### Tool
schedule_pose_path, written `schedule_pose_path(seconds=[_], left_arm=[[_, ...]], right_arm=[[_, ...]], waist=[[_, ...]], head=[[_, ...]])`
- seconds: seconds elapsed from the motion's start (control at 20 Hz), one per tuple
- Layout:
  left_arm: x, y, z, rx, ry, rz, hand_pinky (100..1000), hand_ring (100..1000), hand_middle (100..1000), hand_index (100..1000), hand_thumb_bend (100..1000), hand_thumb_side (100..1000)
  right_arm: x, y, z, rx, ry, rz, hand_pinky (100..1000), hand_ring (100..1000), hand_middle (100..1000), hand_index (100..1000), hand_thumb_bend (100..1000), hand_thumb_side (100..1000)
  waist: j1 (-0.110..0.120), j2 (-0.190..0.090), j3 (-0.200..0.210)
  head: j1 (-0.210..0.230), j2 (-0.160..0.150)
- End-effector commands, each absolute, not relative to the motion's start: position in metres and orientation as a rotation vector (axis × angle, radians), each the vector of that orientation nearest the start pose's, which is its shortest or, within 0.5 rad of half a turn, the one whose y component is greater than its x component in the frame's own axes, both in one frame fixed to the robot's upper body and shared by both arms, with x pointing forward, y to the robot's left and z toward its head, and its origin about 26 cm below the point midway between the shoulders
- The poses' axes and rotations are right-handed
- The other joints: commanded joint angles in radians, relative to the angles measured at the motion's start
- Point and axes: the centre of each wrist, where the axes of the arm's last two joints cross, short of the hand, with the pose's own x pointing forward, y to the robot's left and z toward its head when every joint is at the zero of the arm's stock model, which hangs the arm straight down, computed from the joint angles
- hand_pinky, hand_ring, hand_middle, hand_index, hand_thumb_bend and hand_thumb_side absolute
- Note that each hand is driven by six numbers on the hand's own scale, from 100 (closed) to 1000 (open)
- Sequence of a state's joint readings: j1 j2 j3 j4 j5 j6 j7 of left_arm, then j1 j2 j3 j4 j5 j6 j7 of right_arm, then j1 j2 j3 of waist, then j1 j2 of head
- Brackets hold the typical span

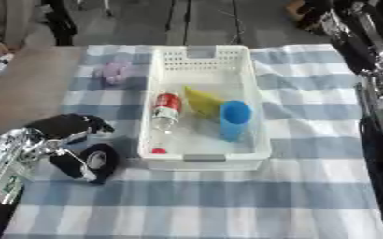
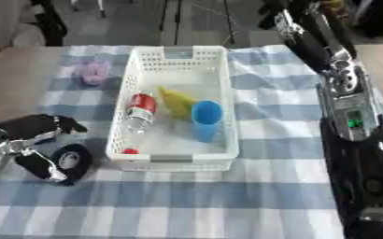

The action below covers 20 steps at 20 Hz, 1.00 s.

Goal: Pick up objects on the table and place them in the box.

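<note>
A white basket [image 1: 260, 116] stands in the middle of the checked cloth. Inside it lie a clear bottle [image 1: 165, 111] with a red label and cap, a yellow object [image 1: 200, 100] and a blue cup [image 1: 234, 119]. A black roll [image 1: 103, 161] stands on edge left of the basket's near corner. My left hand [image 1: 64, 128] is open around it: the fingers arch above the roll with cloth showing between, and the thumb [image 1: 68, 167] lies against its left side. A pale purple object [image 1: 113, 71] lies at the far left. My right hand [image 2: 309, 42] is stretched along the right edge, fingers straight.
My right forearm [image 2: 362, 172] fills the right edge of the view, beside the basket. Bare brown tabletop [image 1: 27, 93] shows left of the cloth. Chair or stand legs rise beyond the table's far edge.
</note>
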<state>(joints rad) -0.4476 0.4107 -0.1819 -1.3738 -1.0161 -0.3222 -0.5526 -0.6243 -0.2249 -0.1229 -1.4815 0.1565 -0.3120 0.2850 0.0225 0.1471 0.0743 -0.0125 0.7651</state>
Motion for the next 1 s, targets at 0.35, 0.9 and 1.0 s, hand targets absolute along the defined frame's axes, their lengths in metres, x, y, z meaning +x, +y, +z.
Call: schedule_pose_path(seconds=[0.35,0.9,1.0], left_arm=[[0.3864,0.277,0.1012,0.691,-1.279,-1.822,802,755,777,924,871,436],[0.3856,0.277,0.1026,0.662,-1.207,-1.9,791,661,676,887,689,399],[0.3853,0.2769,0.1035,0.661,-1.201,-1.906,788,653,667,885,668,395]], right_arm=[[0.4049,-0.2614,0.1987,-0.15,-2.342,0.67,618,570,606,773,100,706],[0.4051,-0.2615,0.1989,-0.151,-2.343,0.671,618,570,606,773,100,706],[0.4051,-0.2616,0.1989,-0.152,-2.342,0.671,618,570,606,773,100,706]], waist=[[-0.014,-0.05,-0.002],[-0.013,-0.05,-0.002],[-0.013,-0.05,-0.002]], head=[[0.001,0.001],[0.0,0.0],[0.0,0.0]])
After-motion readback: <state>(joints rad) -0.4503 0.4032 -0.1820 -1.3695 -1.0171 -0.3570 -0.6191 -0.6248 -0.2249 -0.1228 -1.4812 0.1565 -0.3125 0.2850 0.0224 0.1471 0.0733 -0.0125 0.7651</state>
